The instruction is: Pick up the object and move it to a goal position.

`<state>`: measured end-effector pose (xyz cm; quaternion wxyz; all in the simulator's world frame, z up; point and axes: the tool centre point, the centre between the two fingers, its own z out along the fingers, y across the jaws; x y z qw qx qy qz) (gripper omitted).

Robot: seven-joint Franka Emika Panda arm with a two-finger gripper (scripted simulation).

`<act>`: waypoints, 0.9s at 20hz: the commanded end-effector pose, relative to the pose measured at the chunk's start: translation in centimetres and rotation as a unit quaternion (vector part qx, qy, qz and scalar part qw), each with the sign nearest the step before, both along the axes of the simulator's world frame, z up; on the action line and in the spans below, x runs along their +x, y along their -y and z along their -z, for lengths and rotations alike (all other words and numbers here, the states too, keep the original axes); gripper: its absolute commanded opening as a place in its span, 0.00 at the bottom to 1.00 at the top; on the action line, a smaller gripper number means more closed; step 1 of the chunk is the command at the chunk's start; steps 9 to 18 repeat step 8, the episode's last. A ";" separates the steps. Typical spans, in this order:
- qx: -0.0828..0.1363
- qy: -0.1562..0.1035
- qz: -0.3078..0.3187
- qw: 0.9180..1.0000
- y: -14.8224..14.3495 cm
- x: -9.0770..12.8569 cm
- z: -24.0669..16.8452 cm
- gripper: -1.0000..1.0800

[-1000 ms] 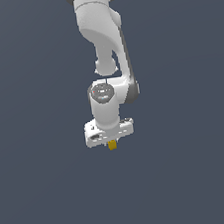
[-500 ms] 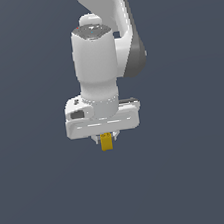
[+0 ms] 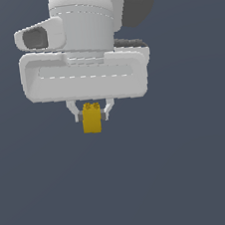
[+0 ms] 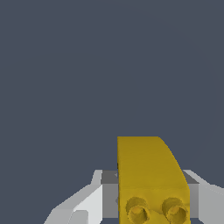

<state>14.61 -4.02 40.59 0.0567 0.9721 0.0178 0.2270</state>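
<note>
A white robot gripper (image 3: pixel 91 113) pinches a tiny yellow-orange studded toy brick (image 3: pixel 91 119) between its fingers, the brick hanging in mid-air over plain dark ground (no goal marker shows), so pickup looks done and delivery remains.

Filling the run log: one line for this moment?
phase: carry | gripper: shut on brick | brick: upright, studs up, between fingers | surface: not visible

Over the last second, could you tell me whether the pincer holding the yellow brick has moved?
Yes. The pincer, shut on the yellow brick, looms far larger in the exterior view, so it came toward that camera; no fixed landmark shows to gauge sideways drift.
</note>
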 end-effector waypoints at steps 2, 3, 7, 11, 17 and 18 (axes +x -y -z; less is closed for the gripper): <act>-0.003 0.016 0.008 1.000 0.2 0.2 -2.9 0.00; -0.003 0.019 0.010 1.000 0.2 0.3 -3.4 0.00; -0.004 0.026 0.013 1.000 0.3 0.3 -4.5 0.00; -0.004 0.026 0.013 1.000 0.3 0.3 -4.6 0.00; -0.004 0.026 0.013 1.000 0.3 0.3 -4.6 0.00; -0.004 0.026 0.013 1.000 0.3 0.3 -4.6 0.00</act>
